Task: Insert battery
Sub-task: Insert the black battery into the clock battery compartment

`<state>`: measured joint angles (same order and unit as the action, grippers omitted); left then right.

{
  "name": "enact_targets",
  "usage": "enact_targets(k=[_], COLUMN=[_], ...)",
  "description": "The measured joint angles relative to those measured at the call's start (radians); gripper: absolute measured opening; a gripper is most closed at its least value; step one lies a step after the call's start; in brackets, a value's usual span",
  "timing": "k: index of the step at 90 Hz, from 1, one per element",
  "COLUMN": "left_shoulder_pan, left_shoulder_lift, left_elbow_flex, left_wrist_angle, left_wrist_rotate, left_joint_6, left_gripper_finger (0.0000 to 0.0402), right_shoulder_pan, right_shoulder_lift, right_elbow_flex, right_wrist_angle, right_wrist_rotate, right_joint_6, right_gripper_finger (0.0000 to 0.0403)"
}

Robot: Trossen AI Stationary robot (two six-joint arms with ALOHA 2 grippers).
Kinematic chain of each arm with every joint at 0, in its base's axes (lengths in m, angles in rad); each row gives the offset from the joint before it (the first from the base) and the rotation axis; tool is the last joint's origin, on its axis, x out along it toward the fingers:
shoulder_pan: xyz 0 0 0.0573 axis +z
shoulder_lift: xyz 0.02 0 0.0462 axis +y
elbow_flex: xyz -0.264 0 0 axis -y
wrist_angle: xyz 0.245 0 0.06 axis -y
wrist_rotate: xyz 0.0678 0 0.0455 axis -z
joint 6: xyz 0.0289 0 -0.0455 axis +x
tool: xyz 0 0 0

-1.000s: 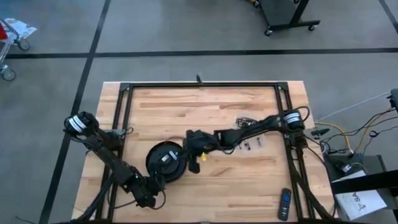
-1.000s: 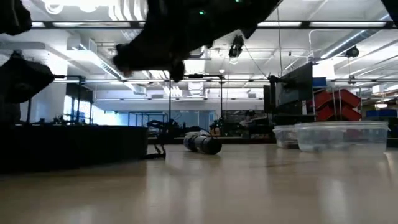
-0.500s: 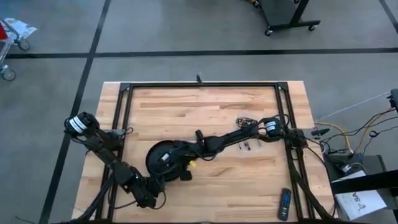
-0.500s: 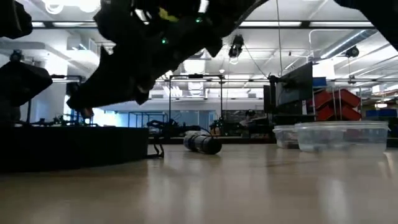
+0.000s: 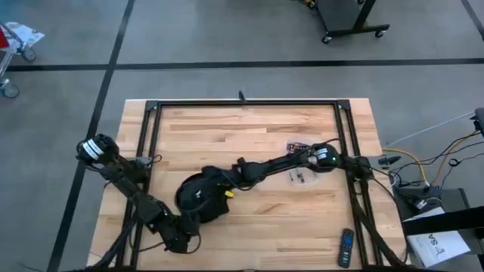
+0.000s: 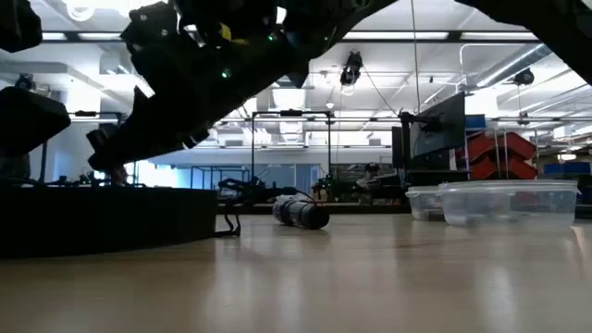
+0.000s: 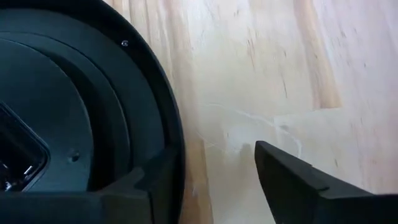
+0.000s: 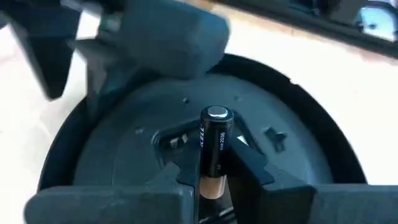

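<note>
The table (image 5: pixel 257 136) was made of light wood planks with a black frame around it, and it stood on a grey floor with dark lines. A black remote (image 5: pixel 345 248) lay near the table's 5 o'clock corner. Across the table, the low view showed a big bright room with ceiling lights and clear plastic tubs (image 6: pixel 499 202).

The round black device (image 5: pixel 198 198) was partly hidden under the right arm, so its middle was hard to make out from above. Small parts (image 5: pixel 296 145) at about 2 o'clock on the table were too tiny to tell.

The battery (image 8: pixel 213 149) was black with a silver cap and a gold band at its lower end. The right gripper (image 8: pixel 214 177) was squeezing it, holding it over the middle of the round device. The left gripper (image 7: pixel 211 168) sat at the device's 7 o'clock edge, its fingers (image 7: pixel 292 177) spread wide, one on each side of the rim.
</note>
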<state>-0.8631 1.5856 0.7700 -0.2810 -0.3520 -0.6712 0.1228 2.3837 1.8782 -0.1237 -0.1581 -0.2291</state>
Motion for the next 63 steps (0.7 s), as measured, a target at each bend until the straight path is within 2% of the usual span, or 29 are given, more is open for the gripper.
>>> enact_targets(k=[38,63], left_shoulder_pan=[0.000,0.000], left_shoulder_lift=[-0.003,-0.004], left_elbow_flex=[0.000,0.000], left_wrist_angle=[-0.007,-0.011], left_wrist_rotate=[0.005,0.005], left_joint_6=[0.007,0.007], left_gripper_finger=[0.0156,0.0158], right_shoulder_pan=[-0.001,-0.001], right_shoulder_lift=[0.011,0.011], right_elbow_flex=[-0.015,-0.015], right_wrist_angle=[-0.020,-0.030], right_wrist_rotate=[-0.025,-0.026], right_joint_6=[0.057,0.061], right_gripper_finger=[0.0036,0.0098])
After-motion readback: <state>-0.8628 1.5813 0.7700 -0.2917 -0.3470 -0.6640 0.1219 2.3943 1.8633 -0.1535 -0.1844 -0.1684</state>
